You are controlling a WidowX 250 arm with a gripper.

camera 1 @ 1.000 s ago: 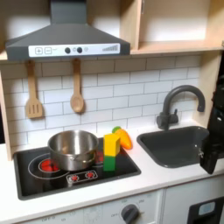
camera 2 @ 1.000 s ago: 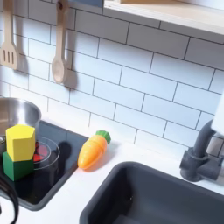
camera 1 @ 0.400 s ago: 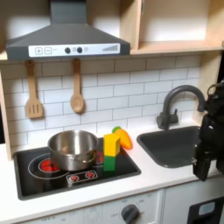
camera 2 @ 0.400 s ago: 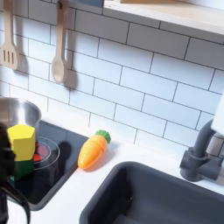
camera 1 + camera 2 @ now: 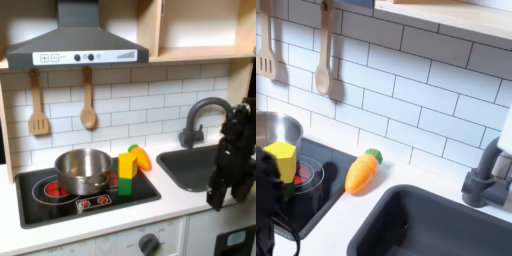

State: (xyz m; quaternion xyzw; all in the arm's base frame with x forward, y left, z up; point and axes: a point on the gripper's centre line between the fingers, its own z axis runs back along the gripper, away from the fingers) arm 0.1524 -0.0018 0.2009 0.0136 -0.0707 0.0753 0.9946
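In the first exterior view: gripper (image 5: 217,197) over the sink (image 5: 196,170) front edge, well apart from the yellow block (image 5: 128,165) stacked on a green one (image 5: 127,185) (finger spread impossible to tell). Pot (image 5: 83,171) beside.

In the second exterior view: carrot (image 5: 362,172) lying near the yellow block (image 5: 281,162).

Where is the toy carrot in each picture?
First exterior view: the carrot peeks out behind the yellow block, at the stove's back right corner.
Second exterior view: the carrot lies on the counter, middle-left, between stove and sink.
Shared landmark: the yellow block on the green one.
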